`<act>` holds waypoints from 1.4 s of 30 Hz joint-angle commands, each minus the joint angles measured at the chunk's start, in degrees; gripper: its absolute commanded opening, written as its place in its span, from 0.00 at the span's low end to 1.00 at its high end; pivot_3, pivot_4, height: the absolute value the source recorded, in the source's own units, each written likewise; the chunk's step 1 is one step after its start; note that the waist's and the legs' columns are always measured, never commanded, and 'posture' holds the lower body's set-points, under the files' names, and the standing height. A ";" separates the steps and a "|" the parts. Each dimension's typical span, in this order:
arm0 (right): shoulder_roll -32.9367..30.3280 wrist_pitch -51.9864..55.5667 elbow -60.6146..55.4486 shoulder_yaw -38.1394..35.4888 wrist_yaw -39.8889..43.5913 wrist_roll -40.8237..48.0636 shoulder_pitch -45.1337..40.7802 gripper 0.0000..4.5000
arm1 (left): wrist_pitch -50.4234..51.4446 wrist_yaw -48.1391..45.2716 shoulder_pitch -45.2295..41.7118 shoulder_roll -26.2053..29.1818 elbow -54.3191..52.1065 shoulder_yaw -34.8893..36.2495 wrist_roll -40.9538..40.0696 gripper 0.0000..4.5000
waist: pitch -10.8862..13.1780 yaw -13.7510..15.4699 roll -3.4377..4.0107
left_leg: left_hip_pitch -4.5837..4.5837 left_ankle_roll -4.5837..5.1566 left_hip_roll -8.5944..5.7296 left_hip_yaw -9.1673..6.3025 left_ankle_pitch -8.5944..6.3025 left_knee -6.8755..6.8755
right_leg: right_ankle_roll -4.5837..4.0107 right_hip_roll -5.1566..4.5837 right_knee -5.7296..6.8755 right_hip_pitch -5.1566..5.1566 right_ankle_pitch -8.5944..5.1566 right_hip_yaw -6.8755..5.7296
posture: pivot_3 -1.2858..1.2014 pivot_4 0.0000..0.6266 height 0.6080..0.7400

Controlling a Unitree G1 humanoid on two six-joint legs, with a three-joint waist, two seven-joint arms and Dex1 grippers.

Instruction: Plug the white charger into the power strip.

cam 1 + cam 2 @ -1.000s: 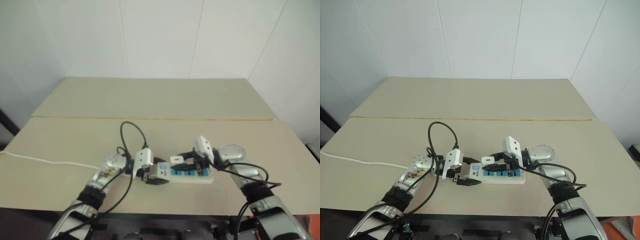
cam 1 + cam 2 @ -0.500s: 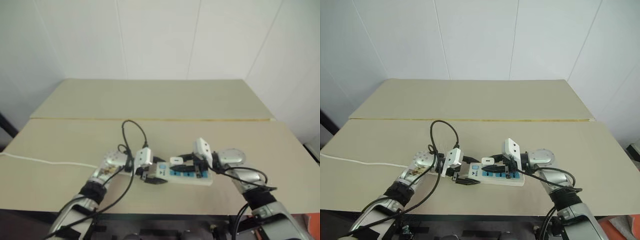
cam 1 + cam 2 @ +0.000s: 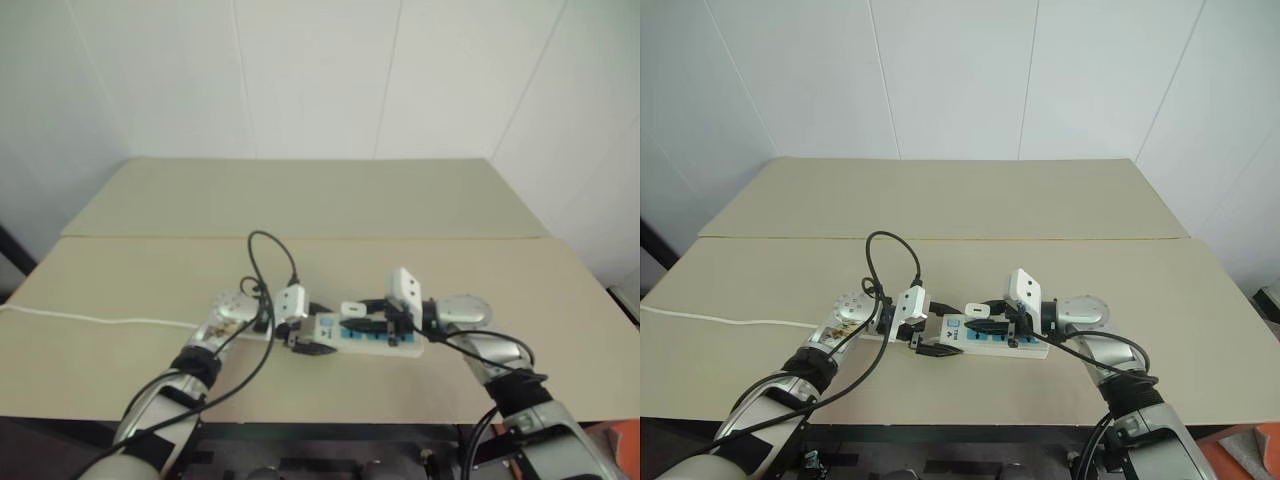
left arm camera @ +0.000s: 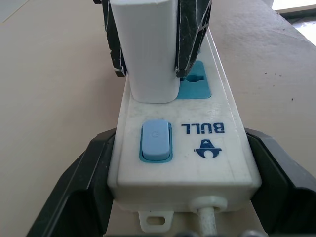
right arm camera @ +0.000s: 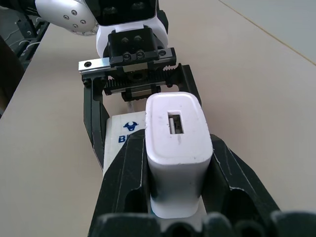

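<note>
White charger point(image 5: 177, 148) clamped between right gripper point(image 3: 992, 321) fingers, upright, USB slot facing up, sitting on the first blue socket panel next to the switch end of the power strip point(image 4: 185, 148). Left gripper point(image 3: 928, 344) clenched across the strip's cord end, black fingers point(image 4: 79, 187) hugging both long sides just beside the blue rocker switch point(image 4: 156, 142) and the BULL logo. Strip lying flat on the beige table point(image 3: 940, 200) near its front edge, thin white cord point(image 3: 720, 322) trailing off toward the robot's left. Judging from the left wrist view: charger base touching the strip face, no prongs visible, so either seated or nearly so; cannot tell whether fully home. For a clean finish: keep left grip firm so the strip doesn't tip or slide, press straight down along the charger's axis, no sideways lean, since a tilt would bind the pins in the socket. Check for base flush all round against the blue panel, no gap on either edge. Avoid nudging the rocker switch, very close to the charger's base. Release only after flush, opening right fingers first and pulling clear upward without dragging the charger back out; left hold on the strip last to go.
</note>
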 commanded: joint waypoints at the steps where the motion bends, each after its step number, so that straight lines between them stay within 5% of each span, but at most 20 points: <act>1: -0.31 2.35 2.50 0.14 0.33 -2.34 -0.66 0.25 | 0.58 4.85 0.64 2.72 5.50 1.80 4.44 0.73 | 0.00 -0.15 0.00 | 0.00 0.00 0.00 0.00 0.00 0.00 | 0.00 0.00 0.00 0.00 0.00 0.00 | 0.52 0.24 1.00; 24: -0.64 -5.83 22.00 0.82 6.62 -6.47 -5.23 0.25 | 3.64 5.27 4.39 4.60 -1.10 4.05 3.12 0.73 | -0.01 -0.76 0.02 | 0.09 0.00 -0.01 -0.01 0.00 -0.13 | -0.02 -0.02 0.00 0.04 -0.01 0.01 | 0.52 0.24 1.00; 35: 6.48 -8.06 25.57 0.85 6.48 -6.00 -7.73 0.25 | 5.80 5.66 6.12 6.06 -4.93 4.85 2.84 0.73 | -0.15 -2.29 -0.02 | 0.31 0.00 0.06 -0.01 0.00 -0.27 | -0.09 0.07 0.10 0.09 -0.02 0.09 | 0.52 0.24 1.00; 42: 3.18 -12.56 28.86 3.07 10.13 -9.60 -5.21 0.25 | 7.49 5.70 7.73 7.80 -8.11 5.71 2.70 0.73 | -0.16 -2.69 -0.02 | 0.30 0.00 0.06 -0.03 0.00 -0.31 | -0.12 0.06 0.09 0.07 -0.05 0.09 | 0.52 0.24 1.00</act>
